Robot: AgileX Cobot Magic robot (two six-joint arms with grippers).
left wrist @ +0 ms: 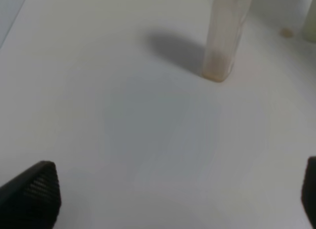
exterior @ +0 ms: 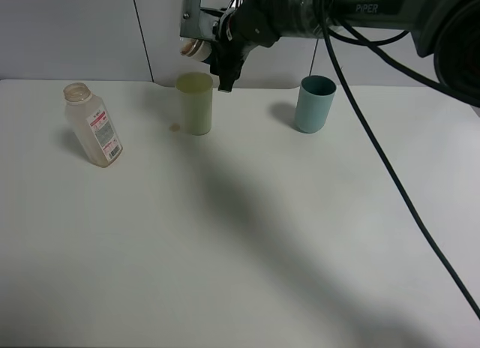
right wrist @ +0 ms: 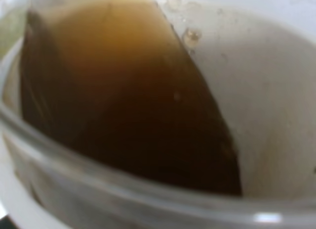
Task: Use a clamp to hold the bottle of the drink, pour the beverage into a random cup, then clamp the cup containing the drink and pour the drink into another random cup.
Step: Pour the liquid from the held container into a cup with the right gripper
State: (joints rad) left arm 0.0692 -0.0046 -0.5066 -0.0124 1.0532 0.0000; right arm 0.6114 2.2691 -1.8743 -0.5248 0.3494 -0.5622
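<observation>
One white table [exterior: 225, 250] carries everything, and two arms of mine work over it. My right arm [exterior: 360, 10] reaches in from the far right, and its black cable [exterior: 390, 175] trails across the table's right side. My right gripper [exterior: 214, 57] has its fingers pinched on the short cup [exterior: 195, 48] and holds it in the air, tipped over, above the pale yellow-green tumbler [exterior: 195, 104] and near its rim.

Three cups in all: that tumbler, a teal cup [exterior: 315, 103] standing well apart to its right, and the short one I hold. One bottle [exterior: 94, 127] stands uncapped near the table's left edge, well apart from the tumbler and out of my right arm's way.

My left gripper [left wrist: 170, 199] looks down on the table with its fingers [left wrist: 29, 194] spread wide; the bottle stands ahead of them, well apart.

Inside the held cup, the dark brown beverage [right wrist: 133, 115] lies slanted toward the lower side of the tan wall. One small brown spot [exterior: 175, 127] marks the table just beside the tumbler's foot, on the bottle's side.
</observation>
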